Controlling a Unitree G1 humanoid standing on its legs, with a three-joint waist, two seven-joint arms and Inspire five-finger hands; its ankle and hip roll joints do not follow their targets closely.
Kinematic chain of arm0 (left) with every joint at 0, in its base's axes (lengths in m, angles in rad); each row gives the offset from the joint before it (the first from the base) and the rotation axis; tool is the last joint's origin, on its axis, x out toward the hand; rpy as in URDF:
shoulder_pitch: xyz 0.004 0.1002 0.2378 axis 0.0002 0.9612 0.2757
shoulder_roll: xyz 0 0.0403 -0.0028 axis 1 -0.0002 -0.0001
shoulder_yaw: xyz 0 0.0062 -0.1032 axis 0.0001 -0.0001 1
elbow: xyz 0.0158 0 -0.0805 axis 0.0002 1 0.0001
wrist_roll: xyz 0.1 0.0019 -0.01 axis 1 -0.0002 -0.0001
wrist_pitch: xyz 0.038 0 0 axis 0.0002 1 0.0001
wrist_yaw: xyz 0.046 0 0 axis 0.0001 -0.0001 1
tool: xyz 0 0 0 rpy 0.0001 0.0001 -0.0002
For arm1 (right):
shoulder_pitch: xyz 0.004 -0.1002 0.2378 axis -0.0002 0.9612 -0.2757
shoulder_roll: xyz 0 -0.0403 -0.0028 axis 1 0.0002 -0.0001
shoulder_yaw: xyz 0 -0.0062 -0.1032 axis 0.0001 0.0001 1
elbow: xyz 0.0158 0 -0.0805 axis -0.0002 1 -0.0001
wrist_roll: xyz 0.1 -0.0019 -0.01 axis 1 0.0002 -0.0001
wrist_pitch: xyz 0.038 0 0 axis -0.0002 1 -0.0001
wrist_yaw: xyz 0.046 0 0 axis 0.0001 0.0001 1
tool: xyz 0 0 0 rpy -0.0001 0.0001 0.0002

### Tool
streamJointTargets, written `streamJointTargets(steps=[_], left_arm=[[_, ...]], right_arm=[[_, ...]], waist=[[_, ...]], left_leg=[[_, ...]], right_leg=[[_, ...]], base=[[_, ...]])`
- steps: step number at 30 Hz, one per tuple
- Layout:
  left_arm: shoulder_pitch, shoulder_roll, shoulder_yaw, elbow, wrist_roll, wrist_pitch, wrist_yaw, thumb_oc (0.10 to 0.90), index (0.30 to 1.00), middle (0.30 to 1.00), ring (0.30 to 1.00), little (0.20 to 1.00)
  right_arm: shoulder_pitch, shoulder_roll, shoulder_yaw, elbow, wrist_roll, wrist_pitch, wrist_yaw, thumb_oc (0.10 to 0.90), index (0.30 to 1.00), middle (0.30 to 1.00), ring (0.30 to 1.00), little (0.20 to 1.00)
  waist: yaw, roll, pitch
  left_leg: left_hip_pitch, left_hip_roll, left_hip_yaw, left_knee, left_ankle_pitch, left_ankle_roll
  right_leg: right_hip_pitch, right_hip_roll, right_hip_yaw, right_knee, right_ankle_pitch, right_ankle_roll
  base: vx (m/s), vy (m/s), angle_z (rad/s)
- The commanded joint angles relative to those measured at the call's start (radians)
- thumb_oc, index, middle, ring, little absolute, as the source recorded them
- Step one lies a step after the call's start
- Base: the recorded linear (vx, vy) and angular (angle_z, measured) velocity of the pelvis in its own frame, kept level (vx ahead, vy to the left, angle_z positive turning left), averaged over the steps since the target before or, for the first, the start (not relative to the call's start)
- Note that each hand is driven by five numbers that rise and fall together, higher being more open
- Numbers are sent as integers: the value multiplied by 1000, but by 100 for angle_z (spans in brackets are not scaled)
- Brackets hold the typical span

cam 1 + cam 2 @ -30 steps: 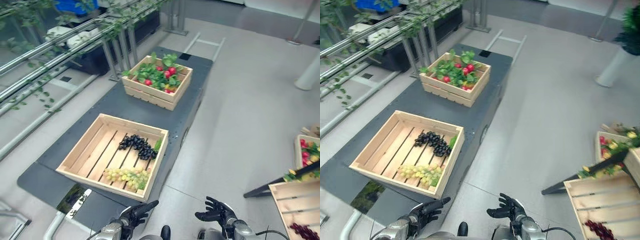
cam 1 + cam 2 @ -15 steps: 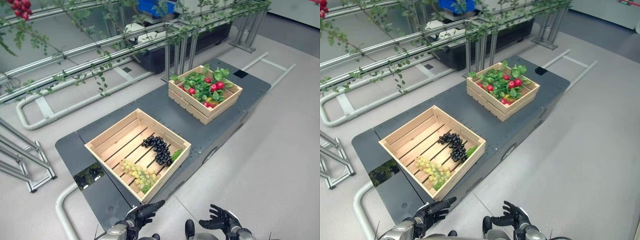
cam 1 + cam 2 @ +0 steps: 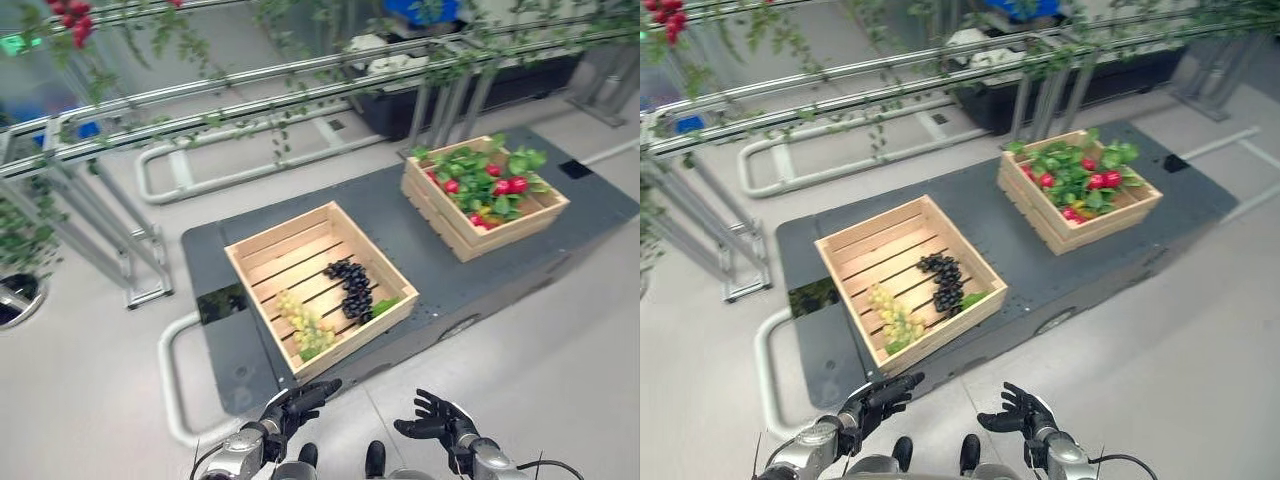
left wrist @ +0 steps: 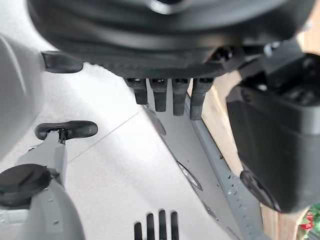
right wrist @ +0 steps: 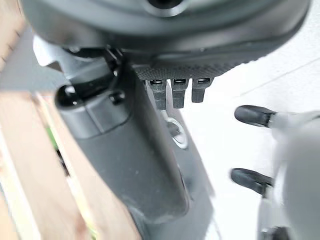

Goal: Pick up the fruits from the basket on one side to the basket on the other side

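Note:
On a dark grey platform [image 3: 420, 230] stand two wooden crates. The near crate [image 3: 320, 286] holds a bunch of black grapes [image 3: 350, 287] and a bunch of green grapes [image 3: 303, 323]. The far crate [image 3: 484, 195] is full of green leaves and red fruits [image 3: 508, 186]. My left hand [image 3: 288, 407] hangs low at the bottom, below the near crate, with straight fingers and nothing in it. My right hand [image 3: 434, 420] hangs beside it, fingers spread and empty. Both hands are over the floor, apart from the crates.
Behind the platform run metal rails [image 3: 260, 85] with trailing green vines. A folding metal stand [image 3: 105, 235] is at the left. A white tube frame [image 3: 170, 370] curves round the platform's near left corner. Grey floor [image 3: 560, 360] lies to the right.
The whole picture has swung: the camera turned, so the crates now sit further right and the left rails and stand have come into sight. Both hands keep their low, open pose.

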Motion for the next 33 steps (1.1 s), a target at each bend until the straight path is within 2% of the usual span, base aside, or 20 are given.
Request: streamJointTargets(steps=[1,2,4,7,10,14,18,20,23,25,27,28,30,31,32,33], left_arm=[[-71,2,0,-44,-54,-52,-14,800,900,900,900,900],[-90,-5,0,-35,-41,-60,-12,800,900,900,900,900],[-103,-6,-8,-17,0,-110,-1,800,900,900,900,900],[-104,8,-17,-4,37,-147,-7,800,900,900,900,900],[-94,23,-31,-2,67,-177,-3,800,900,900,900,900],[-96,50,-38,-22,86,-210,-6,800,900,900,900,900],[-112,80,-65,-87,126,-244,8,800,900,900,900,900],[-123,109,-84,-145,141,-242,4,800,900,900,900,900],[-148,158,-132,-243,207,-227,10,800,900,900,900,900],[-175,189,-165,-299,257,-218,16,800,900,900,900,900],[-186,221,-179,-350,313,-209,15,800,900,900,900,900],[-195,256,-200,-390,372,-191,5,800,900,900,900,900],[-198,282,-217,-427,411,-156,14,800,900,900,900,900],[-207,330,-232,-471,400,-117,29,800,900,900,900,900],[-208,337,-232,-476,398,-112,32,800,900,900,900,900],[-213,383,-217,-514,403,-88,51,800,900,900,900,900]], right_arm=[[-28,-12,26,-57,29,-61,-12,800,900,900,900,900],[-32,-9,23,-54,43,-69,-25,800,900,900,900,900],[-44,0,29,-45,50,-63,-42,800,900,900,900,900],[-23,8,24,-47,58,-59,-45,800,900,900,900,900],[-8,18,23,-46,57,-55,-55,800,900,900,900,900],[3,32,5,-42,57,-62,-65,800,900,900,900,900],[-7,30,-1,-44,63,-78,-66,800,900,900,900,900],[-6,28,2,-58,66,-79,-67,800,900,900,900,900],[-8,22,2,-58,54,-79,-56,800,900,900,900,900],[-26,12,-2,-32,66,-85,-43,800,900,900,900,900],[-35,8,-8,-21,60,-85,-32,800,900,900,900,900],[-34,4,-8,-14,66,-73,-24,800,900,900,900,900],[-31,-8,-4,-14,71,-58,-17,800,900,900,900,900],[-21,-25,7,-24,58,-51,-9,800,900,900,900,900],[-19,-26,8,-25,55,-50,-10,800,900,900,900,900],[-5,-41,7,-43,58,-36,-16,800,900,900,900,900]], waist=[[-13,-12,-21],[-18,-9,-13],[-9,-12,-10],[-3,-17,-20],[0,-17,-32],[2,-18,-23],[0,-17,-1],[-3,-16,9],[-8,-15,12],[-15,-19,15],[-21,-18,20],[-22,-10,13],[-27,-13,10],[-38,-11,13],[-40,-10,14],[-46,-4,8]], left_leg=[[18,58,63,-139,129,-53],[7,70,110,-151,143,-57],[5,53,66,-154,137,-49],[26,31,37,-154,113,-33],[52,16,39,-154,92,-16],[64,-5,50,-132,63,19],[56,-23,59,-100,39,47],[57,-27,62,-95,30,57],[52,-29,57,-97,27,50],[49,-37,54,-94,6,49],[52,-36,57,-90,-11,56],[50,-18,68,-92,2,50],[38,-10,56,-53,-2,46],[41,4,54,-41,-2,38],[43,6,54,-43,0,37],[61,19,54,-68,14,30]], right_leg=[[2,-7,59,23,-9,71],[10,-12,35,16,-12,73],[3,-28,27,24,-10,81],[6,-53,18,42,-12,97],[5,-74,14,78,-25,111],[-20,-102,27,185,-55,132],[-89,-118,45,351,-24,146],[-115,-122,55,385,-3,150],[-115,-145,85,250,37,151],[-134,-165,134,123,108,167],[-164,-169,167,134,141,171],[-139,-150,159,114,95,176],[-125,-144,162,102,93,175],[-120,-136,172,97,87,175],[-119,-135,172,96,85,175],[-98,-127,168,67,80,175]], base=[[-33,131,75],[-18,202,80],[12,249,72],[77,217,19],[118,247,9],[76,263,-3],[0,185,-12],[5,40,-18],[31,-86,0],[19,-157,5],[38,-204,8],[121,-313,20],[132,-264,40],[90,-134,54],[180,-183,50],[162,-118,20]])
